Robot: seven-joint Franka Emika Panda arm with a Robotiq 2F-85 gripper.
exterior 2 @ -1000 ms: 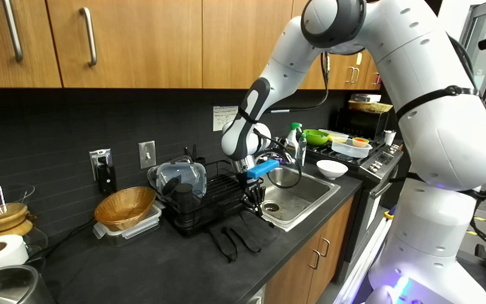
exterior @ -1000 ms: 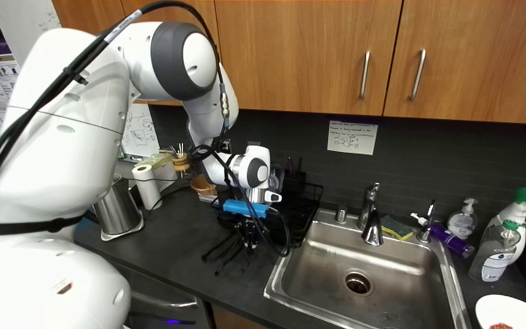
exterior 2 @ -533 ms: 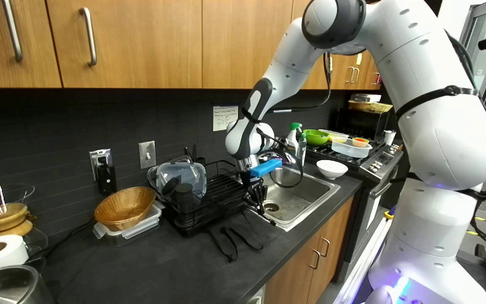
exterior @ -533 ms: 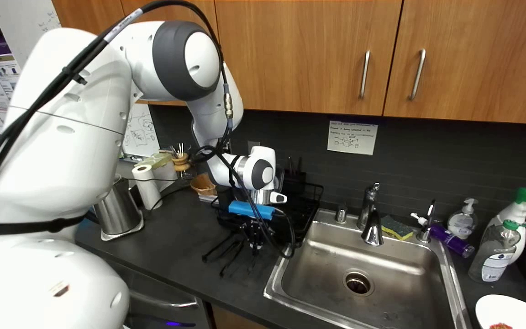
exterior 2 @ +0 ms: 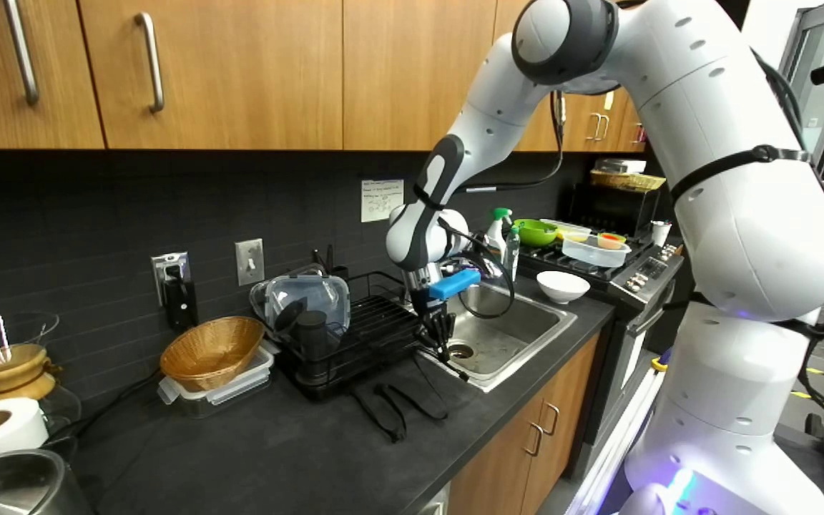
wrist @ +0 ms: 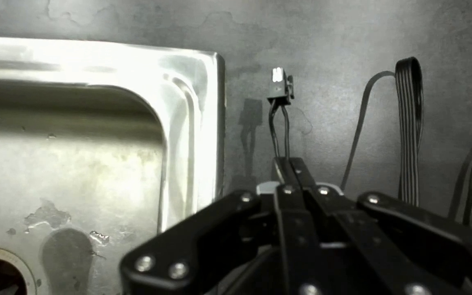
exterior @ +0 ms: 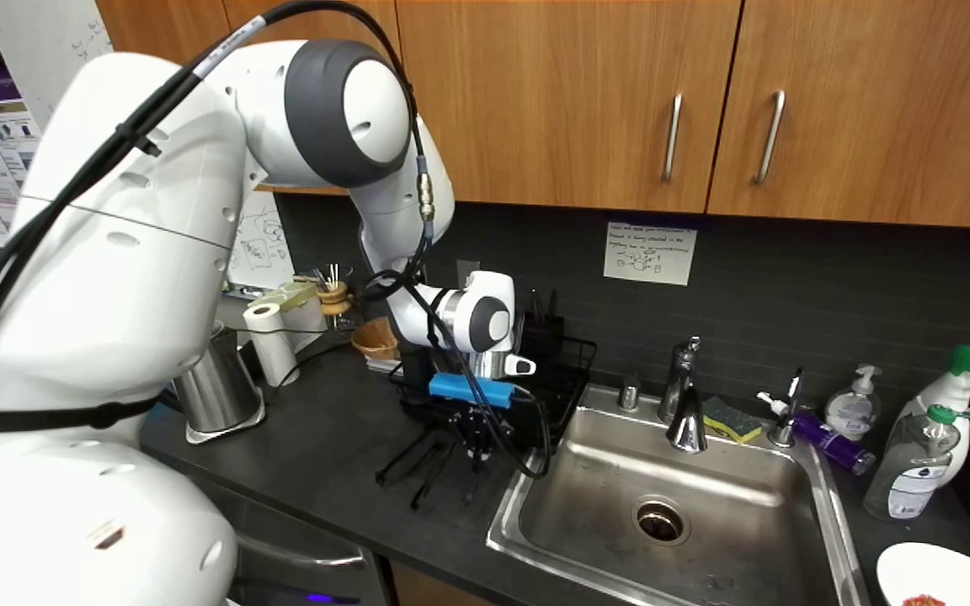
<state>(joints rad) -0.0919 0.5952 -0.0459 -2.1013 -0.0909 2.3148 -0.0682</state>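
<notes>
Dark countertop (exterior 2: 240, 458) bordered the steel sink (wrist: 209, 135), which lay left of me in the wrist view. My claw (wrist: 290, 164) was pressed together on a thin two-wire lead (wrist: 274, 131) — its plastic plug (wrist: 279, 87) jutted straight ahead, long axis roughly parallel to the sink's side edge. Off to the right was a folded flat cable (wrist: 409, 131); whether both were one cord, I couldn't tell. My arm (exterior 2: 755, 222) arched high — the claw hung low, pointing downward near the black dish rack (exterior 2: 383, 322).
</notes>
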